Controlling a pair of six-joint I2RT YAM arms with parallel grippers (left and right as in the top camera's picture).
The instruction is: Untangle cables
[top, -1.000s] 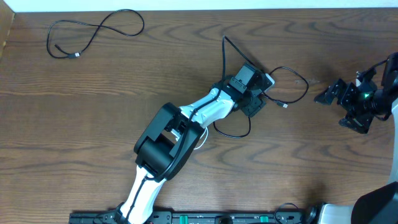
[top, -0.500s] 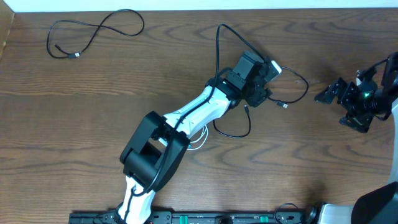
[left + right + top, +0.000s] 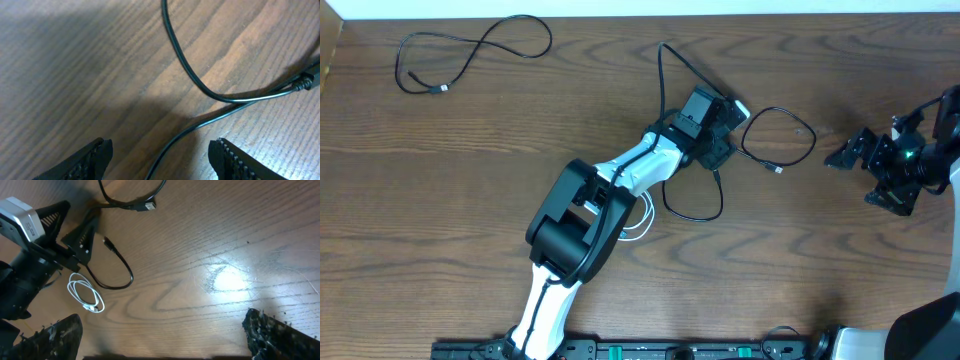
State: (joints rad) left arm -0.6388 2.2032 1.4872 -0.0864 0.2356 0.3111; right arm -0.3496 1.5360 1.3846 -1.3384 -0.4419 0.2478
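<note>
Item: brown wood-grain table [image 3: 440,200], seen from above, with two arms and three cables on it.

Item: first long thin black cable [image 3: 470,55]. It lies alone in loose loops near the far left corner, well apart from both arms.

Item: second long thin black cable [image 3: 720,195]. It sprawls across the middle of the table. One loop lies on the near side of the left arm's wrist, and another loop reaches toward the right arm and ends in a small plug [image 3: 778,170].

Item: short white cable wound in a small coil [image 3: 642,218]. It sits just beside the second black cable's near loop, partly hidden under the left arm; the right wrist camera shows the coil [image 3: 85,294] clearly.

Item: left gripper [image 3: 728,135], black, on a white-and-black arm. It is lowered over the middle tangle. Its own camera shows the jaws [image 3: 160,165] standing apart, with a strand of the black cable [image 3: 176,52] lying on the wood between them, not pinched.

Item: right gripper [image 3: 842,155], black. It is at the right edge, well apart from every cable. Its fingers [image 3: 55,335] are spread wide over bare wood, with nothing between them.
</note>
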